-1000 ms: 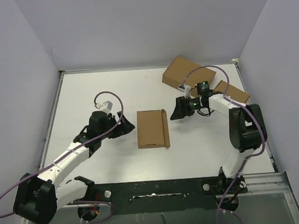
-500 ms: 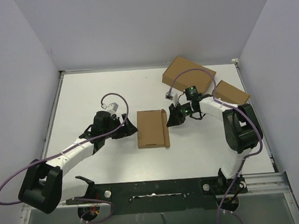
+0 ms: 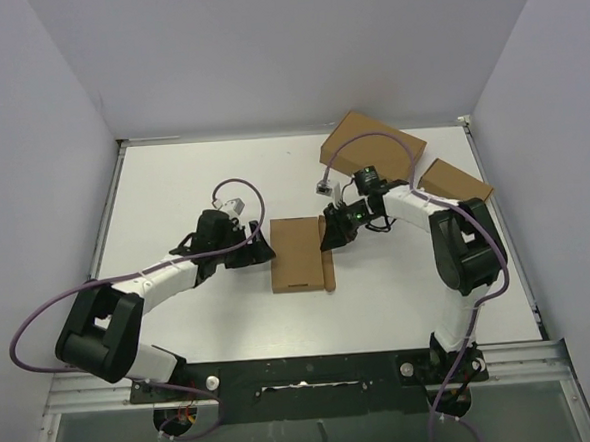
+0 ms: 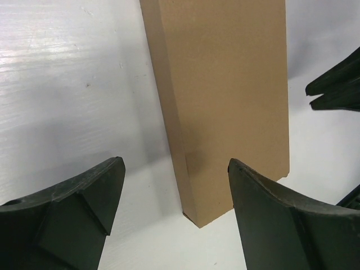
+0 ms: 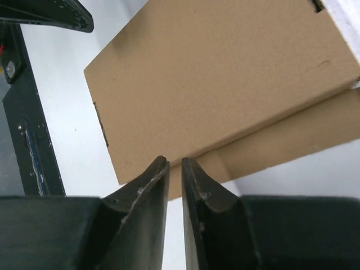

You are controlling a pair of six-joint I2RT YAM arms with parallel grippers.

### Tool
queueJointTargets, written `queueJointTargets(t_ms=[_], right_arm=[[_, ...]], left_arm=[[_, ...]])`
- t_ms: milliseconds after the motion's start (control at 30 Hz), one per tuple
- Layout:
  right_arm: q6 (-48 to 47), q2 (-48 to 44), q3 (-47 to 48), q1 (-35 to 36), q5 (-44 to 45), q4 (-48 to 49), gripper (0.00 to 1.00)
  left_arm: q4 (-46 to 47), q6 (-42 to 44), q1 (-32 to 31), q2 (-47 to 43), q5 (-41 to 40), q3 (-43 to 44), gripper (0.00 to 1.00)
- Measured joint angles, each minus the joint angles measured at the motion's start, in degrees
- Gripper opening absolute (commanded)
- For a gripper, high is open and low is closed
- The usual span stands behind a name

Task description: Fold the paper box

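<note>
The paper box lies flat and closed on the white table, with a narrow flap along its right side. My left gripper is open at the box's left edge. In the left wrist view the box has its near corner just ahead of the gap between my open fingers. My right gripper is shut and empty at the box's right edge. In the right wrist view its tips sit just above the seam between the box top and the flap.
The largest brown box stands at the back right. The smallest brown box lies to its right near the wall. White walls ring the table. The right gripper's fingertips show beyond the box in the left wrist view.
Both arms have closed in on the box. The left gripper moved right to its left edge and the right gripper moved left to its right edge.
</note>
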Motion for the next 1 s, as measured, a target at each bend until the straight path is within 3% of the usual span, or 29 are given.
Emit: queueJointTargets(t_ms=[100,233,400,700,1000], right_arm=[[1.4,0.0,0.2,-2.1,-2.6,0.4,0.46],[3.7,0.0,-0.6,-3.9,-5.7,1.3,0.52],[5.7,1.6,0.0,-3.3,-9.1,1.6,0.52],[9.4,8.0,0.2,-2.5,-10.9,2.1,0.48],[11.2,9.4,0.5,-3.2,-11.5,2.6,0.36]], left_arm=[[0.4,0.1,0.0,0.0,0.0,0.0,0.73],[3.0,0.0,0.0,-0.2,-0.4,-1.2,0.78],[6.8,-0.7,0.1,-1.4,-0.8,-5.4,0.84],[12.8,-4.8,0.3,-2.4,-0.4,-10.2,0.85],[16.0,-7.9,0.3,-1.7,1.1,-10.2,0.87]])
